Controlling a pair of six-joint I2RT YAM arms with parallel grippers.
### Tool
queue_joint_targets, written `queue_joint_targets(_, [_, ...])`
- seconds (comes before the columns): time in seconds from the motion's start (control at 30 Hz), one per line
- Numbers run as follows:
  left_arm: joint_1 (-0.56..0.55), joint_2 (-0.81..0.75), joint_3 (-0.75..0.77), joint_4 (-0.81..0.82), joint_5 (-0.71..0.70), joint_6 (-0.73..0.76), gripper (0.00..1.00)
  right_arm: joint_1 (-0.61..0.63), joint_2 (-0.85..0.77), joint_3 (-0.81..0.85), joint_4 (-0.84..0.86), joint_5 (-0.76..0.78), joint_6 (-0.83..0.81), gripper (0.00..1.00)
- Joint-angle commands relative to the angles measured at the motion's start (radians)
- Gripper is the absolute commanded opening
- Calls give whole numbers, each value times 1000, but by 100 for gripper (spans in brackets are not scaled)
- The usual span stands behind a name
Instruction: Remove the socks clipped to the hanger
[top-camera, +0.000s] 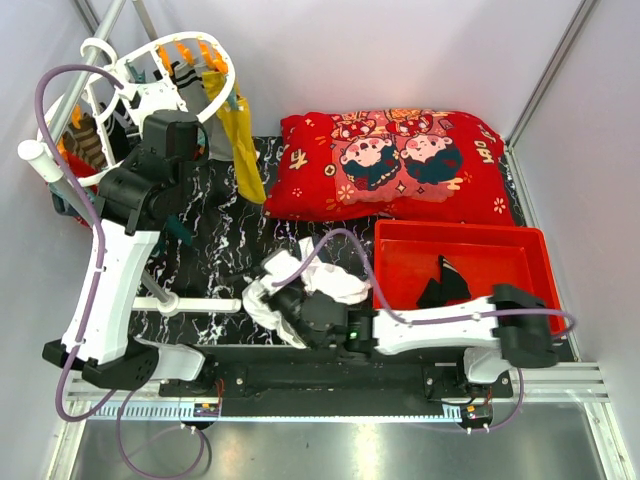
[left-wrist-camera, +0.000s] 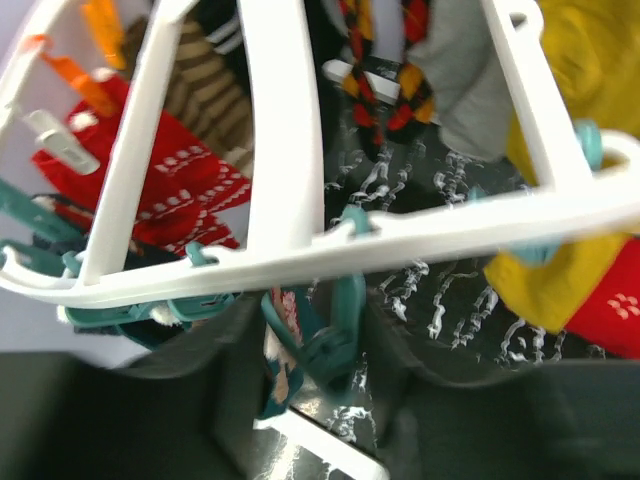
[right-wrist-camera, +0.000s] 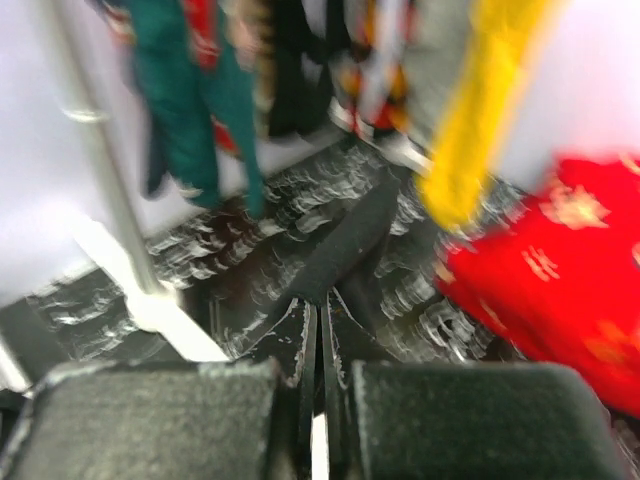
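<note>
White oval hanger (left-wrist-camera: 450, 222), orange clips (top-camera: 183, 50), mustard sock (top-camera: 243, 140) hanging long

The hanger (top-camera: 128, 68) with its socks (top-camera: 243, 140) stands at the far left of the bench (top-camera: 220, 230). On the right, the cushion (top-camera: 400, 160) lies behind the tray (top-camera: 500, 262).

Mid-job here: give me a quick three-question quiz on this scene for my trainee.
1. True or false: the red bin is empty.
2. The right gripper is: A open, B shut on a dark sock, C shut on a clip.
3. Fill in: the long sock on the hanger nearest the pillow is ____.
Key: 1 false, a black sock lies in it; 2 B; 3 yellow.
</note>
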Motion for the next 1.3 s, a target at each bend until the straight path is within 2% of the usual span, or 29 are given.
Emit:
queue_joint_targets(0.0, [0,-53,-52,112,169,54,50,-32,-229,-10,-403,217,291,0])
queue_joint_targets(0.07, [0,-82,-84,167,203,58,53,-87,-337,-22,-634,182,413,0])
queue_joint_targets(0.17, [0,-117,-129,228,274,69,56,-182,-471,-70,-829,136,586,0])
queue_joint_targets(0.37, [0,-143,-147,293,406,83,64,-374,-657,-148,-1069,83,711,0])
queue_joint_targets(0.53, [0,-174,-161,331,501,98,70,-564,-657,-255,-1212,-28,827,0])
queue_joint_targets(0.6, [0,-191,-172,347,536,97,76,-609,-648,-306,-1211,-63,851,1])
queue_joint_targets(0.67, [0,-215,-187,354,564,89,82,-665,-613,-331,-1206,-92,880,22])
queue_joint_targets(0.7, [0,-222,-189,355,578,87,87,-679,-594,-343,-1205,-95,889,43])
queue_joint_targets(0.8, [0,-240,-195,355,648,87,93,-712,-527,-335,-1200,-86,912,55])
queue_joint_targets(0.83, [0,-246,-198,355,662,81,99,-713,-501,-328,-1188,-85,904,55])
queue_joint_targets(0.93, [0,-272,-215,355,685,69,99,-715,-470,-262,-1156,-105,857,57])
queue_joint_targets(1.07, [0,-311,-230,353,688,63,99,-715,-445,-161,-1062,-239,760,65])
queue_joint_targets(1.13, [0,-340,-239,353,682,57,99,-713,-447,-151,-941,-313,695,69])
queue_joint_targets(1.27, [0,-383,-248,353,659,51,99,-713,-445,-188,-629,-569,590,72])
